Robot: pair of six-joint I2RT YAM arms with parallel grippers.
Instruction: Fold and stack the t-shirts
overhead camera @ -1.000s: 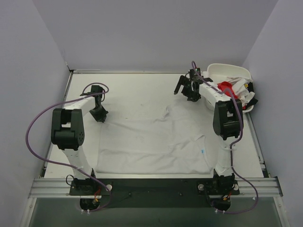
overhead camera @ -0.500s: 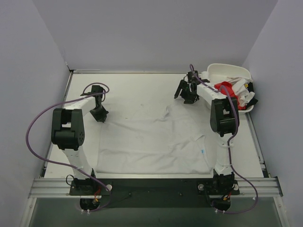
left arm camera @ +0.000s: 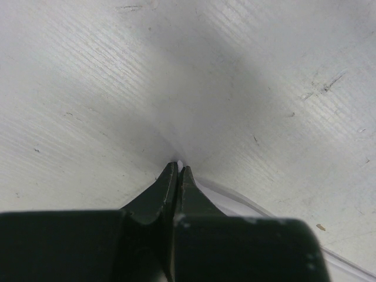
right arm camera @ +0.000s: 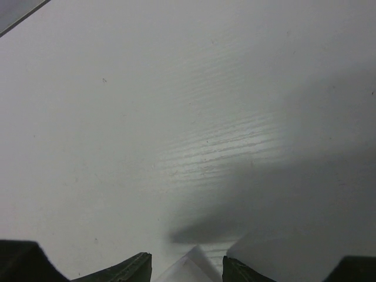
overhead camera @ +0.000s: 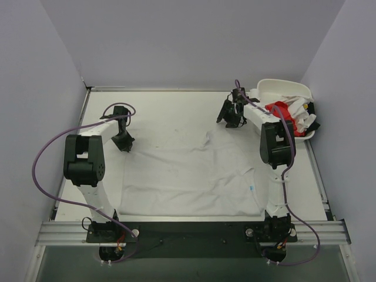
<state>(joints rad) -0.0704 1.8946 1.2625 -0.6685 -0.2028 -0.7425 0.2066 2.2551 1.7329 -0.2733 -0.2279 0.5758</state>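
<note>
White tub (overhead camera: 276,83) holds crumpled t-shirts (overhead camera: 281,109) near the spread t-shirt (overhead camera: 188,173).

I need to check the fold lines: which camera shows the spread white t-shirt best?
Top external: the whole white t-shirt lies spread out, its blue neck label visible. Right wrist shows only a small pale corner at the bottom edge, probably cloth; left wrist shows just a thin pale edge at lower right.

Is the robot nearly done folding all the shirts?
Not nearly. Done: one white t-shirt lies spread flat, unfolded. In hand: the right gripper stands open at its far corner; the left gripper is shut at the other. Left: folding it, plus the red shirt and others in the tub. No stack yet.
</note>
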